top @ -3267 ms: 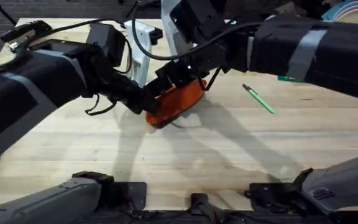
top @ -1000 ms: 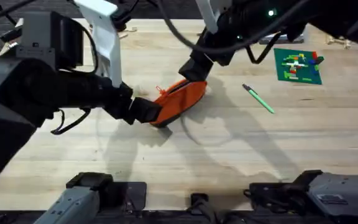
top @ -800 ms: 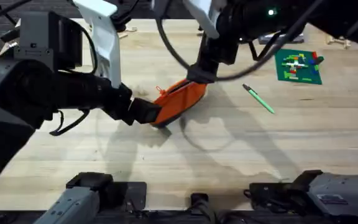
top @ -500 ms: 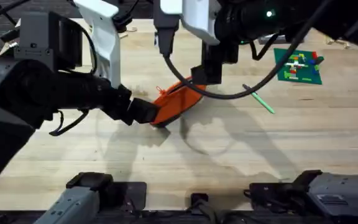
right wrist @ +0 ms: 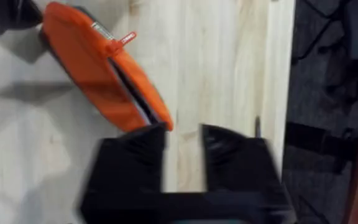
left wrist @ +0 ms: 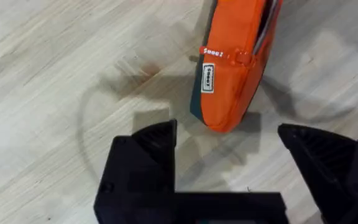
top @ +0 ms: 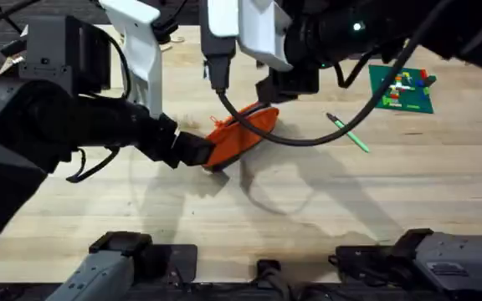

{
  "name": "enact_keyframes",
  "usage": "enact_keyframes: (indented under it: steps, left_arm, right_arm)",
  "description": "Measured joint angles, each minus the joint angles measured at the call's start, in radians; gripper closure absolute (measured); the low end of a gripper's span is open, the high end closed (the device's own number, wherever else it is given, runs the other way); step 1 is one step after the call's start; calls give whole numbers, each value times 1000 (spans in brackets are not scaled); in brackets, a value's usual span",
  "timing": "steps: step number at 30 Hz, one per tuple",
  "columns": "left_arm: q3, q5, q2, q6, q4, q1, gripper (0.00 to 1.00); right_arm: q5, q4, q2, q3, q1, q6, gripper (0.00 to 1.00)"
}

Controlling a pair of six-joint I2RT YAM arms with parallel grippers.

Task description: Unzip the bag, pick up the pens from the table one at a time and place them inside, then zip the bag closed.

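The orange bag (top: 239, 135) lies slanted on the table (top: 325, 209), with a dark gap along its zipper (right wrist: 135, 93) and a small red pull (right wrist: 120, 40). My left gripper (top: 201, 150) is open at the bag's near end; in the left wrist view that end (left wrist: 227, 93) sits just ahead of the gripper (left wrist: 227, 134), between the spread fingertips. My right gripper (top: 276, 90) hovers above the bag's far end, open by a narrow gap (right wrist: 183, 134) with nothing in it. A green pen (top: 347, 134) lies to the right of the bag.
A green plate with small toy bricks (top: 404, 88) sits at the back right. The table's far edge (right wrist: 288, 93) runs just beyond the bag, with dark floor and cables behind it. Bare wood stretches in front of the bag.
My right gripper has lifted up and back from the bag's far end. The left arm has opened its gripper and lifted up at the bag's near end.
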Motion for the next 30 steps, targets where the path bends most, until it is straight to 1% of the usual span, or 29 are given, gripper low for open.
enact_keyframes:
  steps: [1, 2, 3, 10, 16, 30]
  left_arm:
    - [0, 0, 0, 0, 0, 0, 8]
    - [0, 0, 0, 0, 0, 0, 8]
    - [0, 0, 0, 0, 0, 0, 9]
    - [0, 0, 0, 0, 0, 0, 8]
    - [0, 0, 0, 0, 0, 0, 8]
    - [0, 0, 0, 0, 0, 0, 8]
  right_arm:
    - [0, -11, 0, 0, 0, 0, 861]
    - [0, -22, 0, 0, 0, 2, 939]
    - [0, -32, 0, 0, 0, 0, 963]
    - [-3, -62, 0, 0, 0, -1, 969]
    - [-72, -81, 9, 0, 0, -55, 969]
    - [-135, -112, 133, 0, -12, -105, 969]
